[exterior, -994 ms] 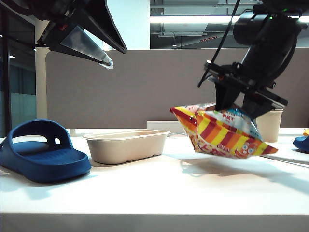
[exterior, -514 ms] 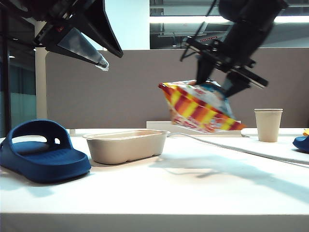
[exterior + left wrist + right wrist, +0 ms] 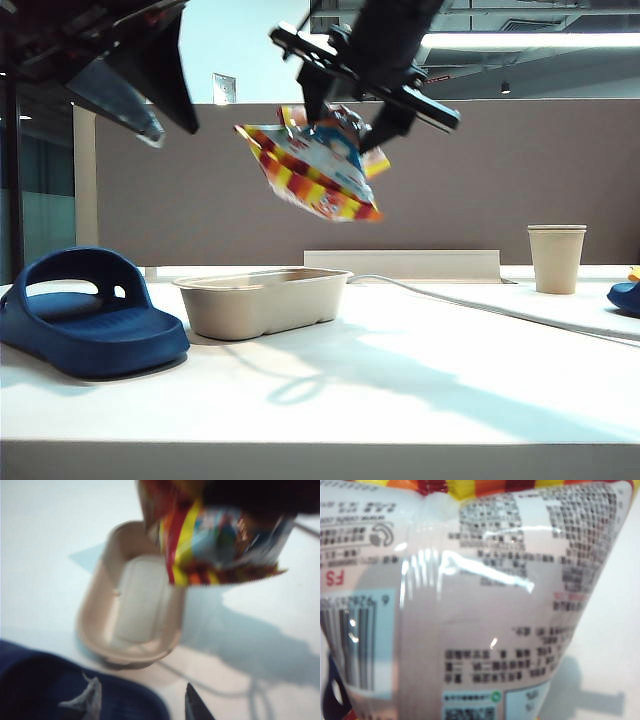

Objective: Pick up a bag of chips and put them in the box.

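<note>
Hanging pinched in the right gripper (image 3: 345, 112) above the box (image 3: 262, 301) – the bag of chips (image 3: 312, 165); left gripper (image 3: 142, 702) gapes empty

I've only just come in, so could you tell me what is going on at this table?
The right gripper is carrying the bag of chips through the air, above and a little to the right of the box, which lies empty on the table. The left gripper hangs open and empty, high over the blue slipper. A paper cup stands far right. The bag is not in the box yet.
</note>
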You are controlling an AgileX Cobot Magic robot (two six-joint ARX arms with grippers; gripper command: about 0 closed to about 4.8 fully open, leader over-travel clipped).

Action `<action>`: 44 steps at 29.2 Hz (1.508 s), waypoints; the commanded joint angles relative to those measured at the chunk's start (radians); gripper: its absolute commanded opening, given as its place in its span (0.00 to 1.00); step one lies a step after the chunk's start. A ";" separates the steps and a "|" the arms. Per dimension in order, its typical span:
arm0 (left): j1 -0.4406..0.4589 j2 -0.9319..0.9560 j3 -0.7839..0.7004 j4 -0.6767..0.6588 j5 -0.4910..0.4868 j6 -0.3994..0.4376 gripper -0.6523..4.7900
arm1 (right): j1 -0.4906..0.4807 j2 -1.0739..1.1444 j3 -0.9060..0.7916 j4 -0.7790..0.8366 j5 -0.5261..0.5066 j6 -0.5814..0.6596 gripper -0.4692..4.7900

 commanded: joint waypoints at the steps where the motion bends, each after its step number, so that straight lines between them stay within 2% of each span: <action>1: 0.000 -0.009 0.005 -0.027 -0.023 0.055 0.51 | 0.026 -0.001 0.018 0.053 0.081 0.079 0.40; 6: 0.000 -0.010 0.005 -0.068 -0.066 0.058 0.51 | 0.060 0.018 0.018 0.086 0.147 0.161 0.40; 18: 0.033 -0.070 0.005 -0.129 -0.109 0.148 0.51 | 0.080 0.127 0.018 0.204 0.097 0.323 0.40; 31: 0.057 -0.084 0.005 -0.127 -0.107 0.146 0.51 | 0.080 0.156 0.018 0.214 0.066 0.355 0.40; 41: 0.059 -0.118 0.005 -0.088 -0.135 0.143 0.51 | 0.091 0.160 0.014 0.193 0.068 0.507 0.40; 44: 0.085 -0.133 0.005 -0.082 -0.126 0.142 0.51 | 0.100 0.161 0.014 0.192 0.072 0.542 0.40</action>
